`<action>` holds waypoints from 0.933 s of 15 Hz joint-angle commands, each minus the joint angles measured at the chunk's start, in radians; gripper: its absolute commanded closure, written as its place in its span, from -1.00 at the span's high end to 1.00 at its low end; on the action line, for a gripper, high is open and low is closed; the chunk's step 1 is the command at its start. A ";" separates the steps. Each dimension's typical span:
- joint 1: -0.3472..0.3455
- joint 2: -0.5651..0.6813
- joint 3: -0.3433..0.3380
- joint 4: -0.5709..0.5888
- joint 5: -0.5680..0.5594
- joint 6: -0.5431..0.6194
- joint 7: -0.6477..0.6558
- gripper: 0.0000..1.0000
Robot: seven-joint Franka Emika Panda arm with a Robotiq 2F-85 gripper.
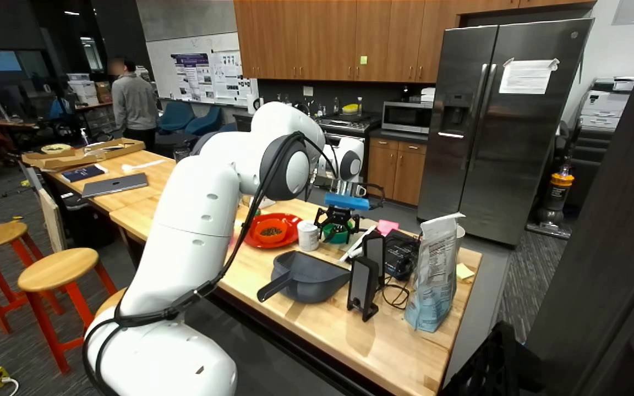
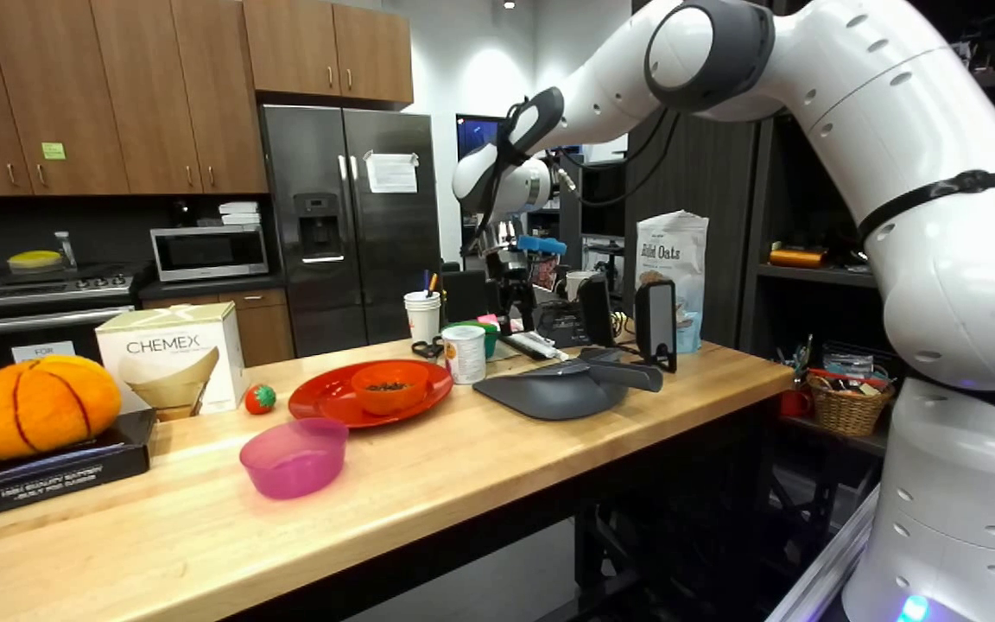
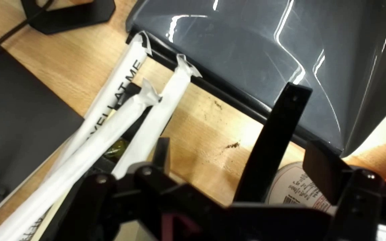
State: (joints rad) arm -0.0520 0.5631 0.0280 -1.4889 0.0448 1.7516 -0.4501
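Crowded wooden worktop (image 1: pixel 399 352). Pincer (image 3: pixel 241 159) apart; dark bar (image 3: pixel 273 144) shows in its gap, can't tell what. White wrapped sticks (image 3: pixel 156 117) lie just beside, near lip of dustpan (image 3: pixel 240 50): likely light, slick paper, best held mid-length.

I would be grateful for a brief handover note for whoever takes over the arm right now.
Gripper: open, low over the table; nothing appears clamped.
Where: in the wrist view a dark bar shows between its fingers; contact with it is unclear. The dustpan and white container are close by, as are white wrapped sticks.
Done: the open gripper is in among these things.
Left: no grip made yet; dark specks lie on the table, outside the dustpan.
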 commanded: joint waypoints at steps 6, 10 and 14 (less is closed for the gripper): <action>-0.014 0.022 0.017 0.026 0.001 -0.041 0.012 1.00; -0.010 0.019 0.017 0.024 -0.007 -0.034 0.012 0.41; -0.008 0.018 0.016 0.026 -0.012 -0.032 0.012 -0.19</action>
State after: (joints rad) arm -0.0513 0.5767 0.0344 -1.4864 0.0448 1.7380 -0.4469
